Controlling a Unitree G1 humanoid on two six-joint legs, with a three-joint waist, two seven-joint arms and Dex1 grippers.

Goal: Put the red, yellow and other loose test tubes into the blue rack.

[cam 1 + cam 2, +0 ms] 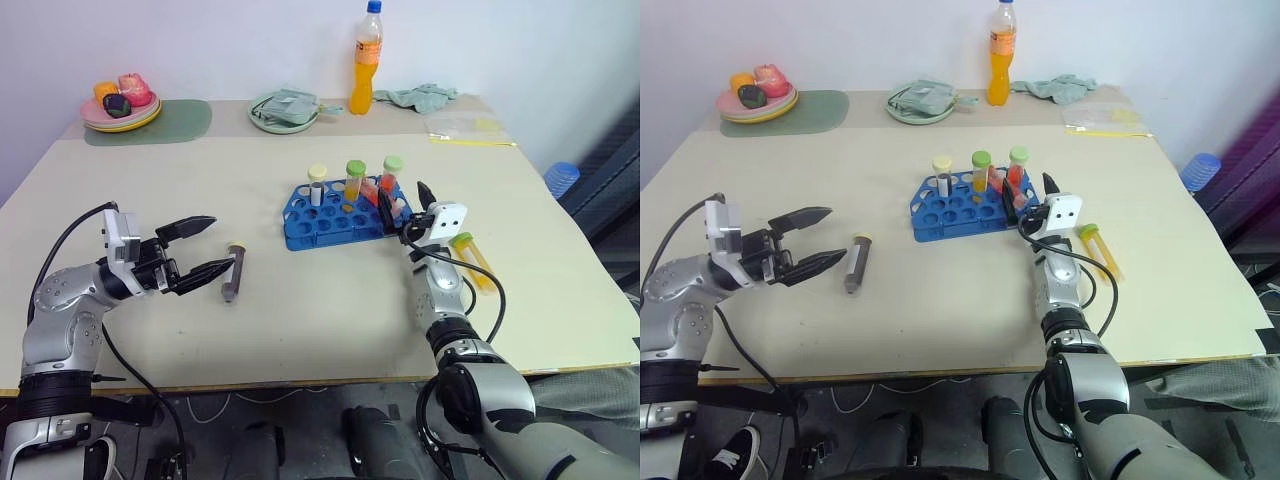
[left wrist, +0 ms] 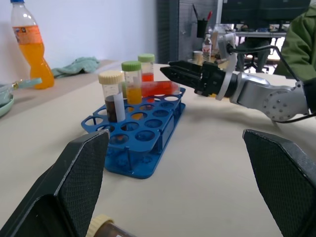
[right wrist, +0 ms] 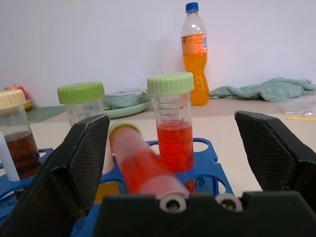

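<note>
We count three capped clear plastic tubes standing upright along the far row of the small bright blue plastic rack [image 1: 335,212]: a dark-filled one with a cream cap [image 1: 317,185], a yellow-filled one with a green cap [image 1: 354,181] and a red-filled one with a green cap [image 1: 389,176]. A fourth tube with red contents [image 3: 143,168] lies tilted across the rack's right end rather than seated in a hole — we judge it only half placed.

Our right gripper [image 1: 406,207] sits at the rack's right end, at about three o'clock from its centre, with both black fingers spread wide on either side of that tilted red tube and touching nothing as far as we can see. It holds nothing.

Two tubes are plainly loose on the pale tabletop [image 1: 300,300]. A grey-filled tube with a cream cap [image 1: 234,272] lies at about eight o'clock from the rack, just beside the fingertips of our left gripper [image 1: 208,246], whose fingers are fully apart and empty. A yellow-filled tube with a green cap [image 1: 472,259] lies at about four o'clock from the rack, just beyond our right wrist.

So the job looks a little past halfway — three seated, one leaning, two on the table yet to be picked up.
</note>
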